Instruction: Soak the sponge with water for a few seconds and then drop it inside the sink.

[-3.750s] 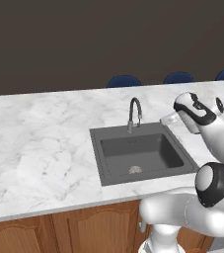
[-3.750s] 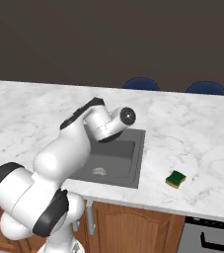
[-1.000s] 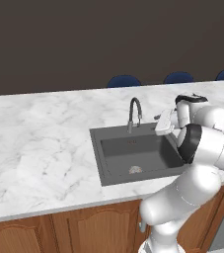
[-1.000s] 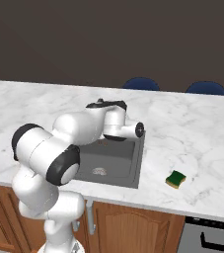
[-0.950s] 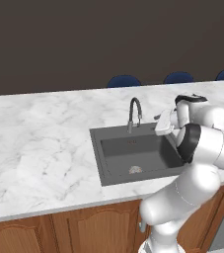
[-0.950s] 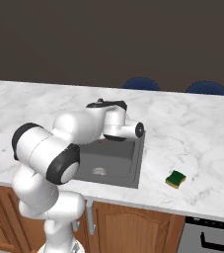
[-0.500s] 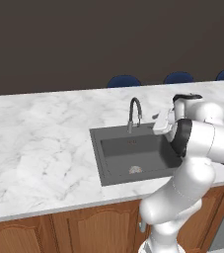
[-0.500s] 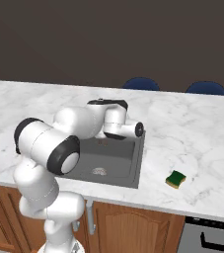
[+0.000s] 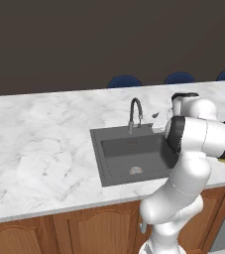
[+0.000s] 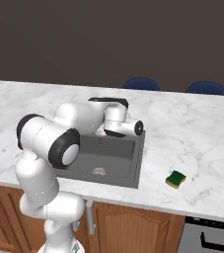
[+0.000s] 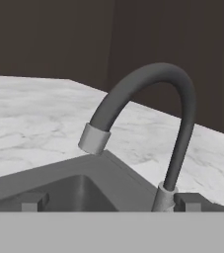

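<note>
Left base view — sink: the sink sat recessed in the marble table, its faucet at the basin's twelve o'clock rim, spout curved over the bowl so water would fall inside.
Left base view — arm: the white arm folded over the basin's three o'clock side, the hand turned toward the faucet; this looked like an approach to the tap, not to the sponge.
Left base view — water: no stream was visible at the spout.
Right base view — sponge: the sponge lay flat on the table, green side up, at about four o'clock from the basin, well apart from the rim and from the hand. It sat untouched, so soaking had not begun.
Right base view — gripper: the gripper hung over the sink's far right corner, near the faucet base.
Hand view — faucet: the gooseneck stood close ahead, dry at the spout; a gripper fingertip sat just beside its base.
Hand view — jaws: spread wide and holding nothing, probably ready to work the faucet.
</note>
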Robot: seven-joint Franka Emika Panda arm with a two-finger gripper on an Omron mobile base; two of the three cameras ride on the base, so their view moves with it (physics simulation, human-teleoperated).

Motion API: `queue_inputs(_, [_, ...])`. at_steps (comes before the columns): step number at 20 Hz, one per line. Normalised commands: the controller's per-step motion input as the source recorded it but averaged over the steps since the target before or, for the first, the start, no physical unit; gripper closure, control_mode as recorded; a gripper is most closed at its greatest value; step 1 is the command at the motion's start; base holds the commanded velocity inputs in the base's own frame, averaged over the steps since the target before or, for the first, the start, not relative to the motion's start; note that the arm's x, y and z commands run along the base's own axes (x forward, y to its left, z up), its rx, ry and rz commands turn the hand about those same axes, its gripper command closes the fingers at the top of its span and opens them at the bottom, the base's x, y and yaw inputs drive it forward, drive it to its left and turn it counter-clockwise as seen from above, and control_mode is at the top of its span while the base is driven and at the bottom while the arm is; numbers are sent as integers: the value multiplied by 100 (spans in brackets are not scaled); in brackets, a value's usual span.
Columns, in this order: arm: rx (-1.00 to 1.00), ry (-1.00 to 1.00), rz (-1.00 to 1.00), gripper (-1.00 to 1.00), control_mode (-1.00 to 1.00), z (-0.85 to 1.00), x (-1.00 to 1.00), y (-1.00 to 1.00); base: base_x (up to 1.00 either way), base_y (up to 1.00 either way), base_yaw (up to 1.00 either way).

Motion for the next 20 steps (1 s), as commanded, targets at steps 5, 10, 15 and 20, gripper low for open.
queue_inputs(5, [0,0,-7,-100,-100,-12,19,0,0,0,0])
queue_inputs(10, [0,0,-4,-100,-100,-23,15,0,0,0,0])
queue_inputs(15, [0,0,0,-100,-100,-15,12,0,0,0,0])
queue_inputs(20, [1,0,0,-100,-100,-18,14,0,0,0,0])
